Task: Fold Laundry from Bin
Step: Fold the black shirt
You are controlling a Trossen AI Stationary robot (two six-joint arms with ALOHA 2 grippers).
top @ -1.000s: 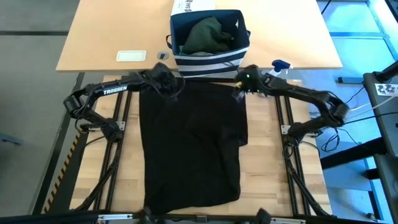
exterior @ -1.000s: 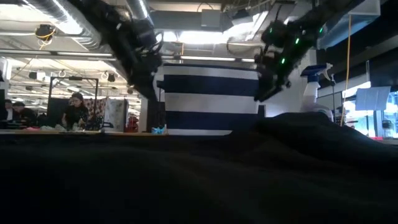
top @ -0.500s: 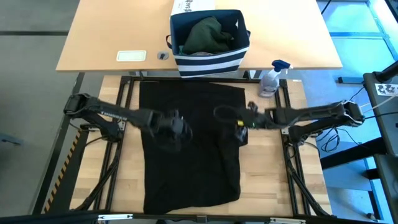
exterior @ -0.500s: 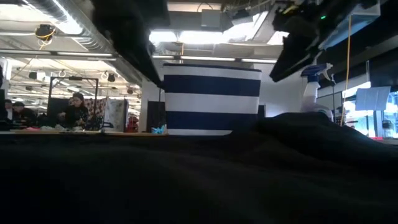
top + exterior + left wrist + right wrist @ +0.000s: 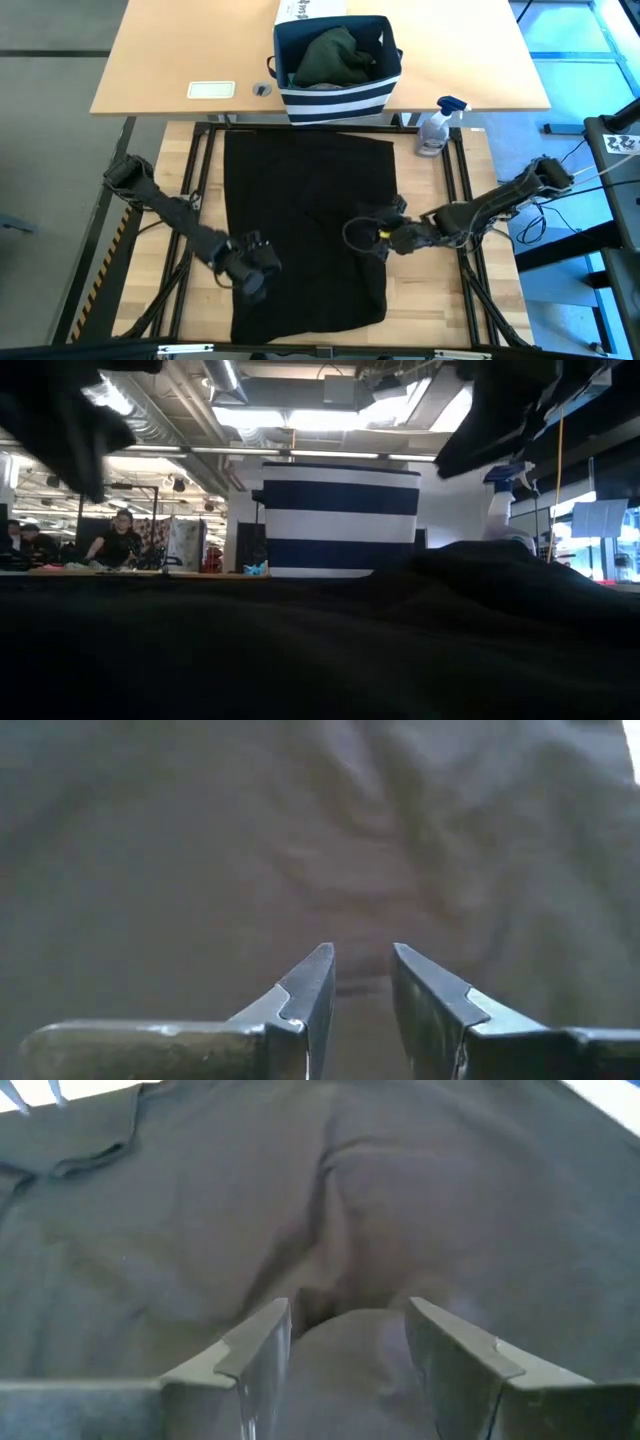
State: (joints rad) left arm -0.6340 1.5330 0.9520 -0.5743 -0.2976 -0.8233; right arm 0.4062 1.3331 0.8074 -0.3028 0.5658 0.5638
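Observation:
A black garment point(image 5: 310, 220) of the laundry lies spread flat on the table, and it fills the low view's foreground point(image 5: 320, 650). The striped bin point(image 5: 335, 100) stands beyond its far edge and holds a dark green garment point(image 5: 335, 55). My left gripper point(image 5: 255, 280) hovers open over the black garment's near left part point(image 5: 360, 952). My right gripper point(image 5: 378, 238) is open at the garment's right edge. Its fingers hover above a raised ridge of cloth point(image 5: 350, 1335). My right gripper comes at the black garment slanting down from the table's right side. A ridge of the cloth point(image 5: 350, 1335) lies below its open fingers. The fingers do not touch it.
A spray bottle point(image 5: 435, 130) stands off the garment's far right corner. A white printed box point(image 5: 310, 10) sits behind the bin, and a small white pad point(image 5: 211, 90) lies on the far table at the left. Bare wood shows to either side of the garment.
Both grippers have swung from the garment's far corners by the bin toward the table's near edge. The left went down the left side to the near left part. The right went down the right side to mid-length. The black garment has stayed flat where it lay.

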